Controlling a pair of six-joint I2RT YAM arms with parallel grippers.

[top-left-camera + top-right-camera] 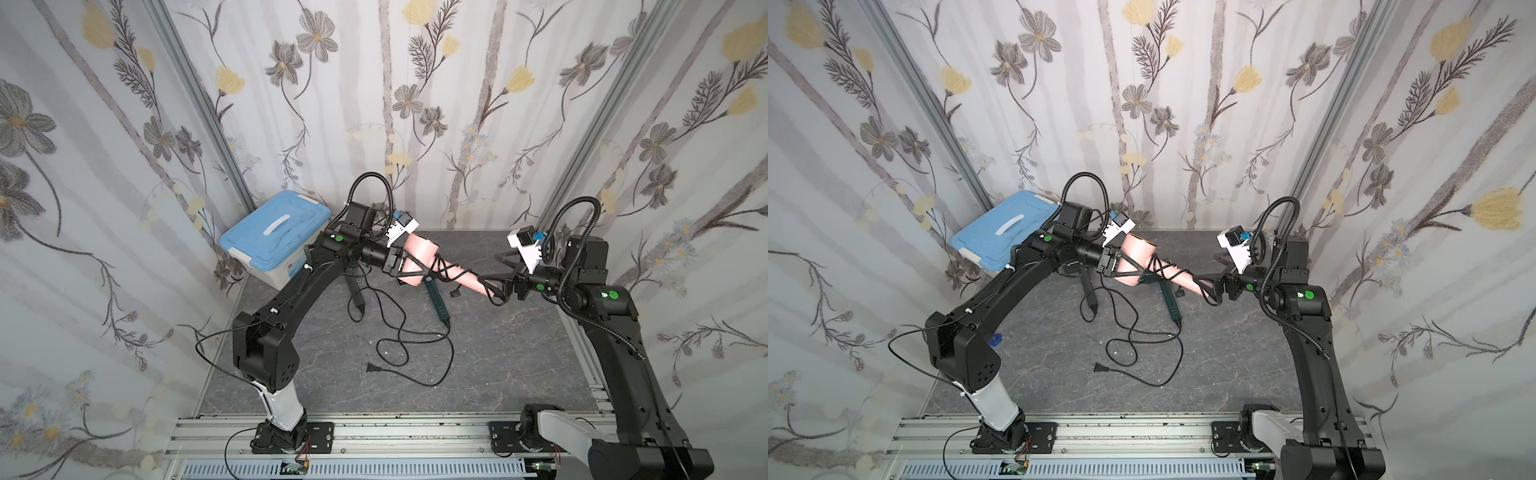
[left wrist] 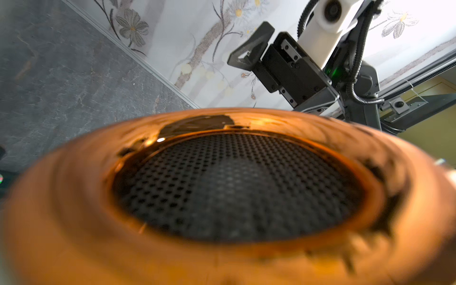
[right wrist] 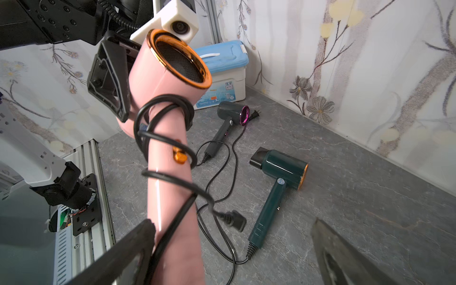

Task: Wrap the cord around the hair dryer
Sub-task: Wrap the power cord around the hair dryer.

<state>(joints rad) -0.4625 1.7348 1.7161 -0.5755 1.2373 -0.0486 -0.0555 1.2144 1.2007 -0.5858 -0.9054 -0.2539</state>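
Hair dryer (image 1: 467, 279) hangs in midair, head clamped by the left gripper (image 1: 424, 266), handle pointing to four o'clock in a top view. The right gripper (image 1: 487, 287) straddles that end beside the wound cord (image 3: 162, 98), jaws wide and empty.

Pink hair dryer (image 3: 165, 121) (copper rim (image 3: 206, 82)), black cord (image 3: 177, 222), grey marbled table (image 3: 345, 197)

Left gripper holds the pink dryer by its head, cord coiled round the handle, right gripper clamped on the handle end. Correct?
No: the right gripper is open, jaws spread around the handle, per the right wrist view. The left gripper holds the pink dryer, cord coiled round its handle.
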